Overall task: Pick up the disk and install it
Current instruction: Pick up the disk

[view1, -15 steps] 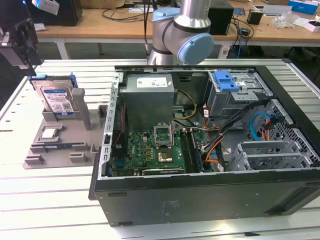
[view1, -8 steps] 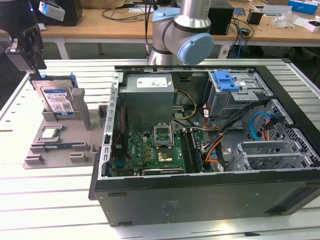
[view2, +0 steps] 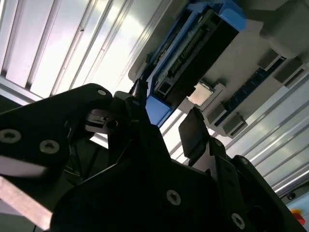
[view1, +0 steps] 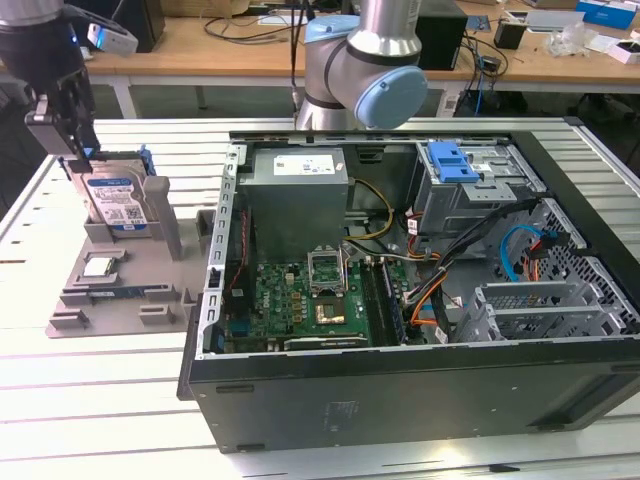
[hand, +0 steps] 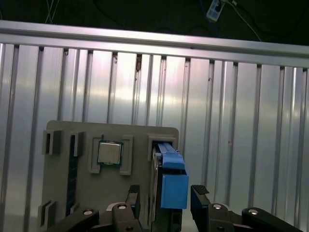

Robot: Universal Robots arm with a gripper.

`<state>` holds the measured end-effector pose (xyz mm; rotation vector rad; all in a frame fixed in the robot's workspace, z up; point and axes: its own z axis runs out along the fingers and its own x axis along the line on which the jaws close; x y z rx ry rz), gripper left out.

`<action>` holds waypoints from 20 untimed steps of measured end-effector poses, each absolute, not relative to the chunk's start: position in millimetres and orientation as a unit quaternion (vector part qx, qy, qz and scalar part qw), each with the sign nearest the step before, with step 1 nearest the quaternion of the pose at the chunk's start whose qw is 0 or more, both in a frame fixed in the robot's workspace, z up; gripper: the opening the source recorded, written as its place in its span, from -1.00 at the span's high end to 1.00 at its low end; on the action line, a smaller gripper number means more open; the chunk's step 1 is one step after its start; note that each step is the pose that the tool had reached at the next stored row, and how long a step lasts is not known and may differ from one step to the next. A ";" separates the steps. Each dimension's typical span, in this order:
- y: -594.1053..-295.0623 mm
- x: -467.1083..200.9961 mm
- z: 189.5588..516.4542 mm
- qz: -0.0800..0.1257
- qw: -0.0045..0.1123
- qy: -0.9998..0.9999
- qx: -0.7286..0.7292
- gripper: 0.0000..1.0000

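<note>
While the disk point(view1: 116, 202) stands on edge in the grey holder point(view1: 110, 300) at the exterior view's left, the gripper point(hand: 165, 193) straddles its blue carrier point(hand: 174, 186), jaws open and holding nothing; closing off-centre could tilt the disk and jam it in its slot.

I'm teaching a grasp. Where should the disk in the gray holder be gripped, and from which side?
Grip the disk across its two broad faces near the free upper edge, coming from above. It stands on edge in the gray holder, which covers its lower part; the open end effector straddles that edge.
</note>
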<state>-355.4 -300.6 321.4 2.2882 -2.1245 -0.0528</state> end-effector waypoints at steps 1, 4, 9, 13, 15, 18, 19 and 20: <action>-300.3 -355.4 318.3 -0.017 0.009 -0.680 0.733 -0.08; -299.4 -355.4 310.8 -0.017 0.009 -0.679 0.733 -0.08; -294.5 -355.4 298.1 -0.015 0.011 -0.679 0.734 -0.08; -290.3 -355.9 296.0 -0.015 0.012 -0.679 0.734 -0.08; -290.2 -356.4 295.4 -0.015 0.012 -0.679 0.734 -0.08; -290.2 -356.9 291.4 -0.014 0.012 -0.679 0.734 -0.08; -290.2 -356.9 290.1 -0.014 0.012 -0.679 0.734 -0.08; -290.2 -357.0 289.3 -0.014 0.012 -0.679 0.734 -0.08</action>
